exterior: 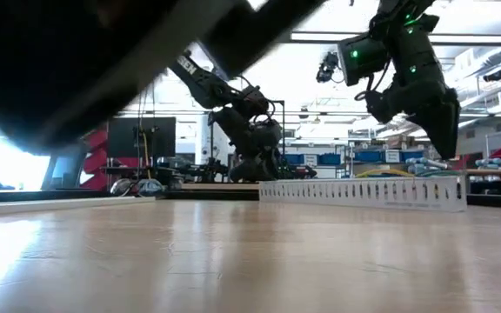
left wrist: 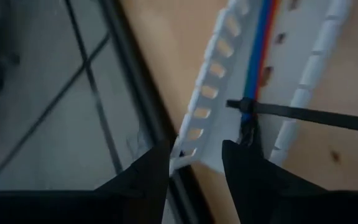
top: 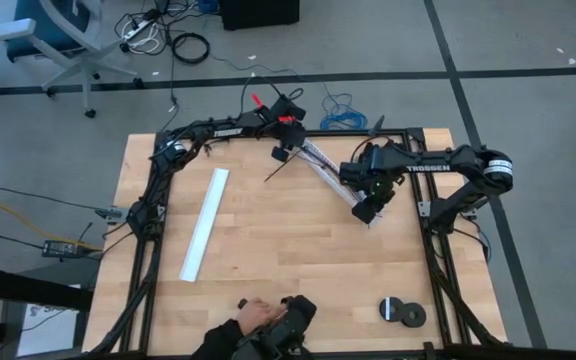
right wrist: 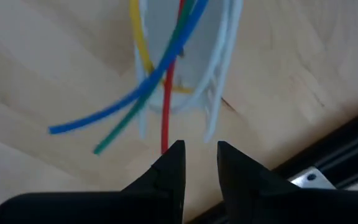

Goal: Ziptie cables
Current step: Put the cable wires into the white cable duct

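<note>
The white slotted channel [top: 320,160] lies slantwise on the table near its far edge, with the cables [left wrist: 261,43] running along inside it. A black ziptie [left wrist: 303,116] is looped around the cables near the channel's far end, and its tail sticks out sideways [top: 277,170]. My left gripper [top: 281,152] [left wrist: 194,168] is open above that end, a finger on either side of the channel wall [left wrist: 191,146]. My right gripper [top: 368,212] [right wrist: 201,155] is narrowly open over the other end, where blue, green, red and yellow wire ends [right wrist: 123,118] fan out onto the wood.
A separate white strip [top: 205,222] lies on the left half of the table. Two black rolls [top: 403,312] sit near the near right corner. A person's hand [top: 258,316] with a dark object reaches in at the near edge. A black frame [top: 436,250] borders the table.
</note>
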`<state>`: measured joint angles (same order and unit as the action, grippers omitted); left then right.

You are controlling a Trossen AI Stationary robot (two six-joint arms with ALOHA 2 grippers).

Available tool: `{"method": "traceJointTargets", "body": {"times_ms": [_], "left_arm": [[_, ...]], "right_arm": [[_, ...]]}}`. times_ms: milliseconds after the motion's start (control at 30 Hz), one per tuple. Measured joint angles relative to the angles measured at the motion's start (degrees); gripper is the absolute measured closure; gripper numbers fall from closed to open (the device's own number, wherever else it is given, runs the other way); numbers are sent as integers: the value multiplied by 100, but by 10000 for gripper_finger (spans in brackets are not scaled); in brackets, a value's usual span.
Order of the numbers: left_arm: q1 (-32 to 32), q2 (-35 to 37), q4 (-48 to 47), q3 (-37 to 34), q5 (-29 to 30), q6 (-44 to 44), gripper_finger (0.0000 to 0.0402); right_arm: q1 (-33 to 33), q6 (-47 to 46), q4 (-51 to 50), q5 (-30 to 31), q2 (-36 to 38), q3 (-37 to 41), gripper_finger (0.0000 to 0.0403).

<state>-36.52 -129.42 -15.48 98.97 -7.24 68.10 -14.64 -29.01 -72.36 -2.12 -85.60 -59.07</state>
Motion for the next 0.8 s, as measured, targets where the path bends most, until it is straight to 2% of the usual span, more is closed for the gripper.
{"method": "traceJointTargets", "body": {"times_ms": [67, 200, 267, 533, 633, 800], "left_arm": [[24, 63, -52, -10, 245, -287, 243], [14, 225, -271, -12, -401, -554, 243], [23, 264, -508, 40, -541, -690, 243], [53, 306, -2881, 569, -628, -972, 243], [17, 364, -3433, 740, -1191, -1152, 243], [-62, 904, -3807, 792, -2604, -1171, 243]], "right_arm": [[173, -115, 90, 322, 85, 0, 323], [441, -305, 436, 1012, 241, -4, 325], [489, -381, 652, 1145, 269, -7, 325], [532, -376, 747, 1375, 271, -7, 325], [555, -374, 755, 1587, 288, -7, 325], [670, -375, 768, 1895, 288, -7, 325]]}}
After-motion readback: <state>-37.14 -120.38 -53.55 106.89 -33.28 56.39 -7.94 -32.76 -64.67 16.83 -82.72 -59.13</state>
